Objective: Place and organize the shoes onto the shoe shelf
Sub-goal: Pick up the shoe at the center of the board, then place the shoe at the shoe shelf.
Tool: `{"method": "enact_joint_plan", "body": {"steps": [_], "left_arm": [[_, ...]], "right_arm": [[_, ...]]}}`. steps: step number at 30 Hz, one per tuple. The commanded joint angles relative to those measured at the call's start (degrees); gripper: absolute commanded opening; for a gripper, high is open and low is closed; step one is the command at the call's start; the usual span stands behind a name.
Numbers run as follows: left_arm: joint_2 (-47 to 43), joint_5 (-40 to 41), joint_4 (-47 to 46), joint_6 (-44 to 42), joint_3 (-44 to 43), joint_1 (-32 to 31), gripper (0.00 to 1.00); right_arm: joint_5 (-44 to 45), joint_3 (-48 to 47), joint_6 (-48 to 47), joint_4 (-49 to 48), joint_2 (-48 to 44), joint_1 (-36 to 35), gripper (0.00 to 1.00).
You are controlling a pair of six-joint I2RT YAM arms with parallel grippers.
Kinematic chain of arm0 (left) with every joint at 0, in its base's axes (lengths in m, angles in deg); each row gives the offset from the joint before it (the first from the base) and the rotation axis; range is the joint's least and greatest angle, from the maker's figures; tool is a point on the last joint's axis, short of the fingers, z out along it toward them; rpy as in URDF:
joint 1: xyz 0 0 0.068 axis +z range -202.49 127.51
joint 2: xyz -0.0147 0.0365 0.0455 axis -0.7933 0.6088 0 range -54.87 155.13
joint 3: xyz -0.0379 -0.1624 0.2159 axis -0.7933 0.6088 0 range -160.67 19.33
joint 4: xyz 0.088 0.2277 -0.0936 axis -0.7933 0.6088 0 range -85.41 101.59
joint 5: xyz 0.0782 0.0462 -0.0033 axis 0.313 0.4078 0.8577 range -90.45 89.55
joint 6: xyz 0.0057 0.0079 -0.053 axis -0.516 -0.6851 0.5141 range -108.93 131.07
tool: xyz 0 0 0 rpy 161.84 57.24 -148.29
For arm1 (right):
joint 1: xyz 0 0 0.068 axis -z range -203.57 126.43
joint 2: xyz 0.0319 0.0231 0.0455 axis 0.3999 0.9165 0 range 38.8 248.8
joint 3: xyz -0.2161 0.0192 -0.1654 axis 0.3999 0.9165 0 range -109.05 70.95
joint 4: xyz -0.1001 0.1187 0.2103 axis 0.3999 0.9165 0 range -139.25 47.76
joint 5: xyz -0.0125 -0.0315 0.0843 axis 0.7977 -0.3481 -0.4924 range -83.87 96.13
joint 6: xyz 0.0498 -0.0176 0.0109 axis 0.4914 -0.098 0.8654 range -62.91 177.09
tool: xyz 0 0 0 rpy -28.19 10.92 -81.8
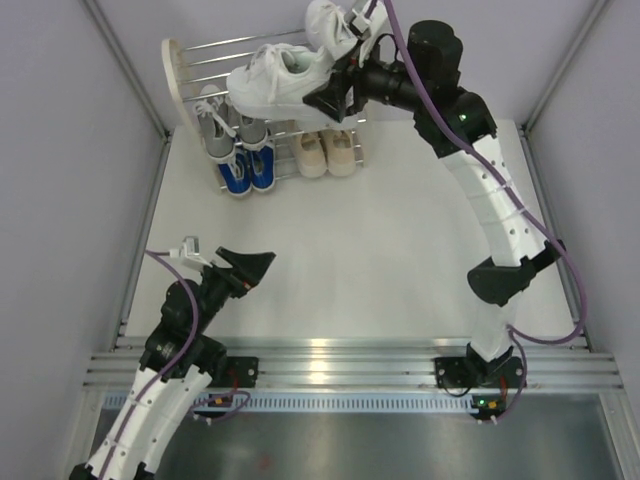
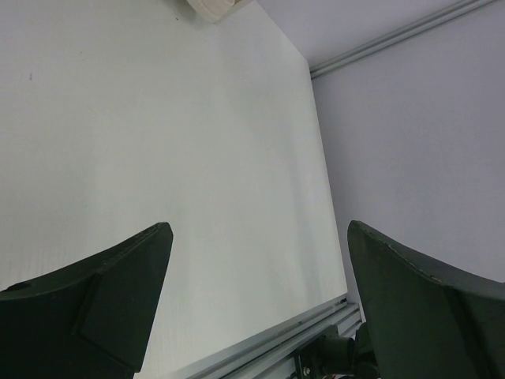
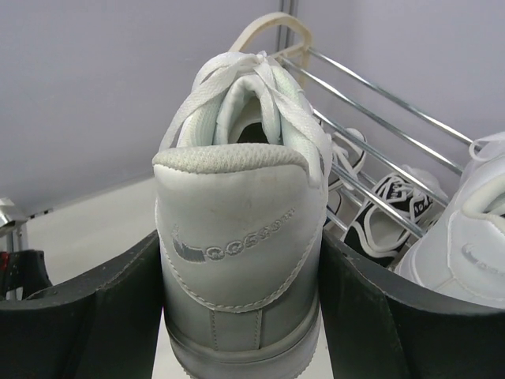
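an all-white sneaker [image 1: 270, 85] is hanging over the upper rods of the shoe shelf [image 1: 180, 70], across its middle and right half, with the toe pointing at the cream side panel. whether its sole is touching the rods, i cannot tell. the right claw [image 3: 241, 308] is clenching its heel from both sides; in the right wrist view the dark fingers [image 3: 102, 316] are pressing against the heel counter, the laces trailing loose over the tongue. a second white sneaker [image 1: 328, 25] is sitting just beside it at the far right end of the shelf's top.

lower down, a grey pair [image 1: 225, 125] is resting on the left side, with a blue pair [image 1: 248, 175] directly in front of it at the bottom. a beige pair [image 1: 325, 152] is lying to the right of the blue one. through the rods, the right wrist view is showing black-and-white shoes [image 3: 387, 221] on a tier below.

the left claw [image 1: 250, 268] is hovering well apart from the shelf, above the near left part of the white tabletop [image 1: 400, 250], its fingers spread and gripping nothing.
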Motion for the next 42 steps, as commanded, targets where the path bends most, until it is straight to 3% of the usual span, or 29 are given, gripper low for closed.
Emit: {"method": "enact_joint_plan", "body": {"steps": [1,7,15,21,29,42], "left_arm": [[1.1,1.3,-0.7,-0.7,-1.6,-0.1,0.98],[2.1,1.9,-0.8,-1.2,-1.6,0.0,0.98],[3.0,2.1,-1.6,-0.6,-1.1,0.0,0.98],[1.9,2.1,-1.6,-0.5,-0.4,0.0,0.98],[0.6,1.6,-0.4,-1.1,0.0,-0.1,0.98],[-1.5,1.4,0.8,-1.2,0.7,-0.1,0.98]], "right_arm": [[0.9,-7.3,2.4,-13.1,0.3,-0.9,0.00],[7.5,-12.0,2.0,-16.8,5.0,-0.7,0.00],[18.9,-13.3,-3.9,-30.5,13.1,-1.8,0.00],[31.2,-9.1,-10.6,-44.1,15.9,-5.6,0.00],[43.7,-3.7,-15.9,-54.9,16.6,-9.5,0.00],[47.7,0.6,-19.0,-64.3,18.1,-10.2,0.00]]}}
